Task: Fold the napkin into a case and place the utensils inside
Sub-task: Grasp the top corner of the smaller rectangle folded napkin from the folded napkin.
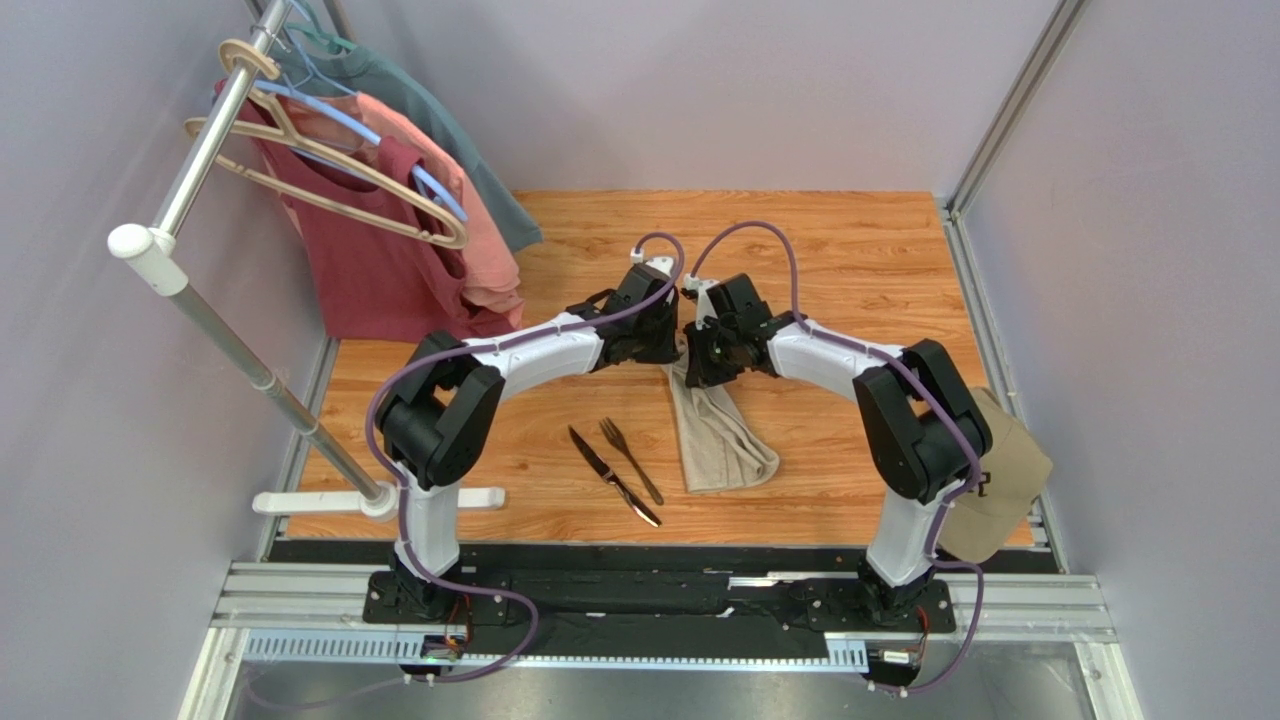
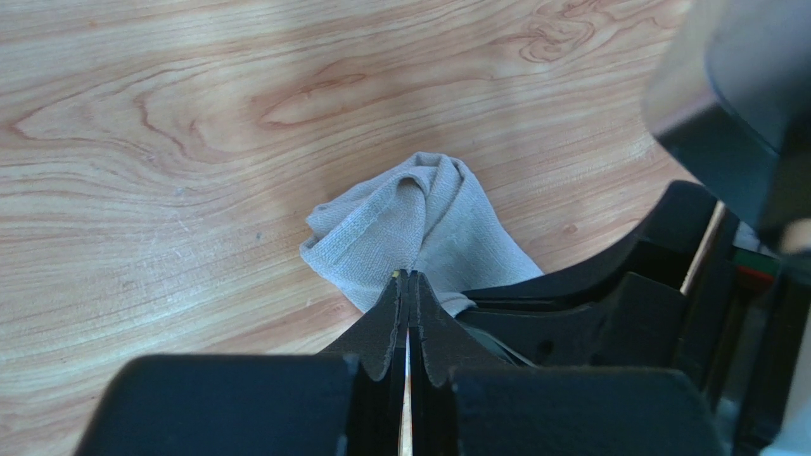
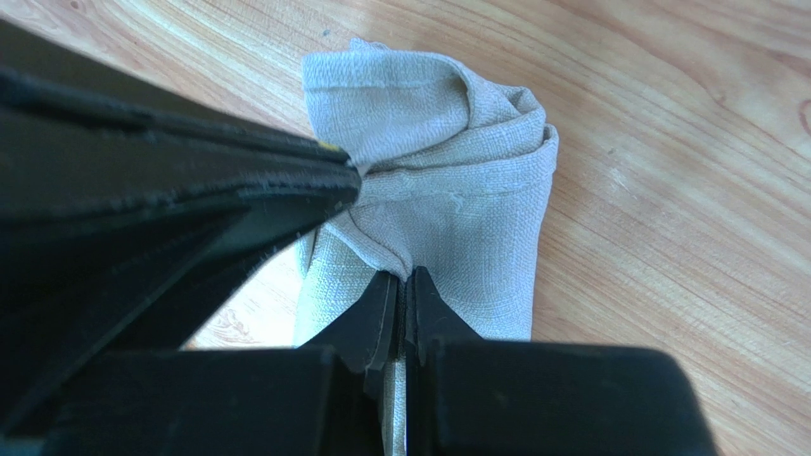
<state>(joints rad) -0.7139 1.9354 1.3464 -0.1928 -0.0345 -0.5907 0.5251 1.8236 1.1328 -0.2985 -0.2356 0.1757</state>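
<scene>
Left gripper: fingers pressed flat together, pinching a gathered fold at the far end of the soft beige-tan woven cloth napkin. Right gripper: fingers likewise clamped on a raised ridge of the same end, just beside the left. The napkin runs as a narrow folded strip from the middle of the pale wooden table toward its near edge. The cloth appears light, limp and thin. It creases wherever it is pinched, so hems and corners give the surest hold. The slim dark metal fork and slim dark metal knife lie just left of the strip, near the near edge.
</scene>
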